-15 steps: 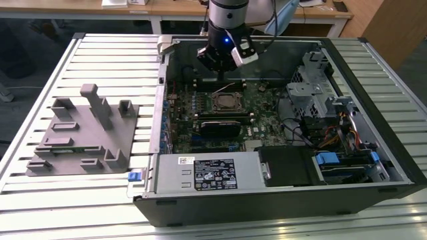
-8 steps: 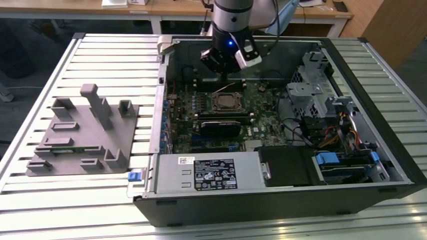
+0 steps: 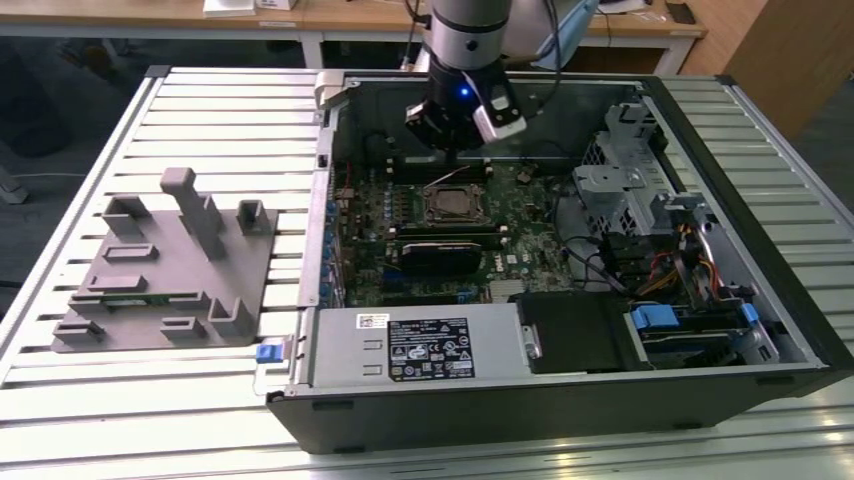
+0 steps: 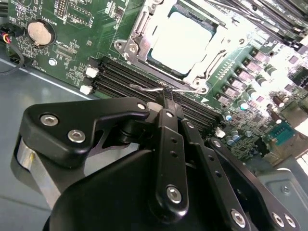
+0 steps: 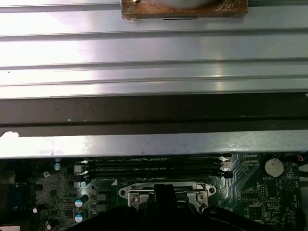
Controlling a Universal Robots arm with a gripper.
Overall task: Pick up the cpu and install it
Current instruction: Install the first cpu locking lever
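Observation:
The cpu [image 4: 180, 41], a flat square chip with a pale silvery top, lies in the motherboard socket [image 4: 137, 41] inside its metal frame. In the exterior view the cpu [image 3: 451, 203] sits mid-board in the open computer case. My gripper [image 4: 167, 94] hangs just above the board beside the socket. Its black fingers are shut together with nothing between them, and their tips are at the thin wire lever [image 4: 149, 89] along the socket's edge. From outside, the gripper [image 3: 458, 152] is seen over the board's far part. The socket frame [image 5: 166, 195] is partly hidden by the dark fingers.
A grey plastic fixture [image 3: 160, 260] lies on the slatted table at the exterior view's left. Memory slots [image 4: 120, 77] run beside the socket, and a coin battery [image 4: 37, 31] is close by. The power supply [image 3: 427, 345] and drive cage [image 3: 641, 190] crowd the case's near and right parts.

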